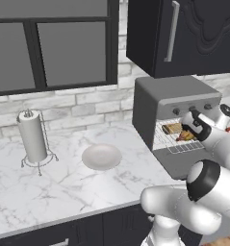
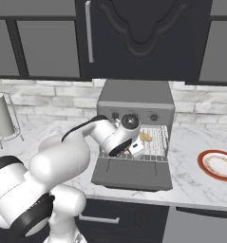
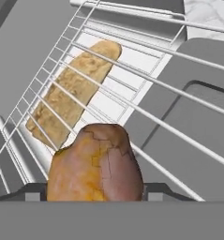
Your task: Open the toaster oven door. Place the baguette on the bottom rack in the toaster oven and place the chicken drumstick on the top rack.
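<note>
Inside the toaster oven (image 1: 176, 103), the gripper (image 3: 95, 190) grasps the chicken drumstick (image 3: 95, 166) above the baguette (image 3: 73, 89).

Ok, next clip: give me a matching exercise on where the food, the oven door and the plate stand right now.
Things:
1. baguette
2. chicken drumstick
3. oven door
4. plate

Places or states:
A. folded down, open
B. on the counter to the right of the toaster oven
C. lying below the wires of the upper rack
D. between the jaws, above the rack wires

Pairs: 1-C, 2-D, 3-A, 4-B
</note>
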